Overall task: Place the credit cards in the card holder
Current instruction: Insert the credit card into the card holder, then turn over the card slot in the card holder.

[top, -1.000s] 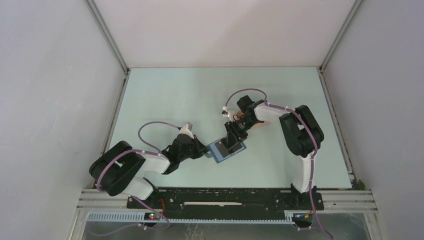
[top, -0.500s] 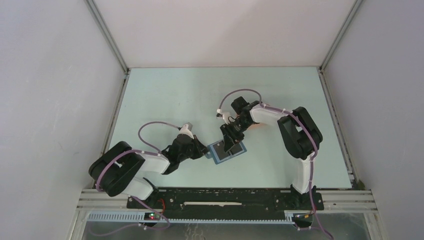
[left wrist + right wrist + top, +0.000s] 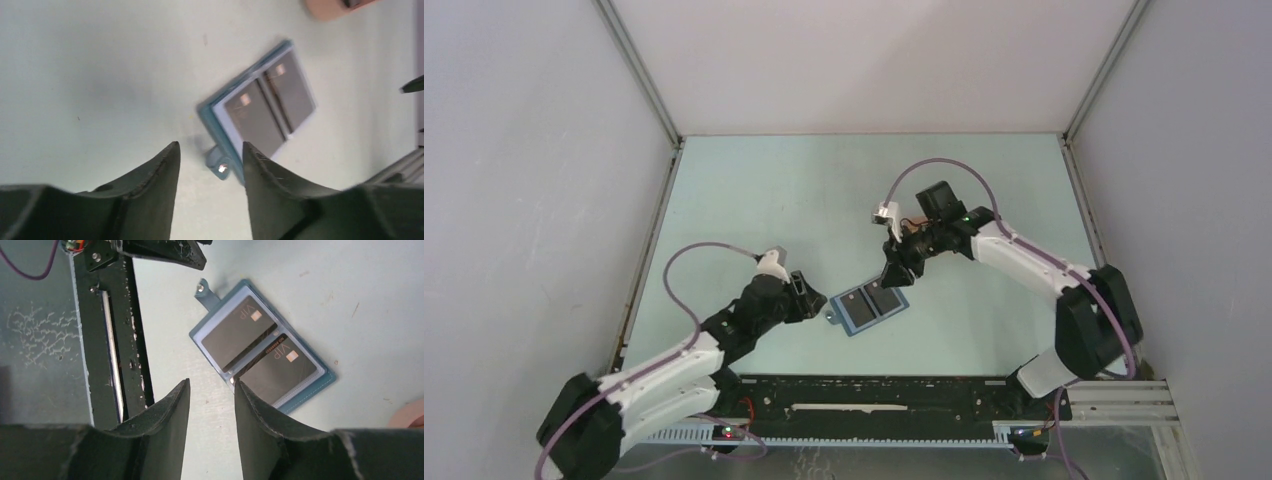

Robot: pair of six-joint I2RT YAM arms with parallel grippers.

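The card holder (image 3: pixel 848 318) lies open and flat on the table, its snap tab (image 3: pixel 220 162) pointing toward my left arm. Two dark credit cards sit side by side in its clear pockets: one (image 3: pixel 237 335) on the tab side, the other (image 3: pixel 275 370) next to it. My left gripper (image 3: pixel 809 300) hovers open just short of the tab, holding nothing. My right gripper (image 3: pixel 892 276) hangs open above the holder's far right corner, its jaws empty. In the right wrist view one fingertip overlaps the edge of the holder (image 3: pixel 307 390).
A peach-pink tray (image 3: pixel 335 6) lies beyond the holder, mostly hidden under my right arm in the top view. The black base rail (image 3: pixel 110 340) runs along the table's near edge.
My left gripper has opened, let go of the holder's tab side and drawn back toward its base. My right arm has lifted its gripper higher above the holder.
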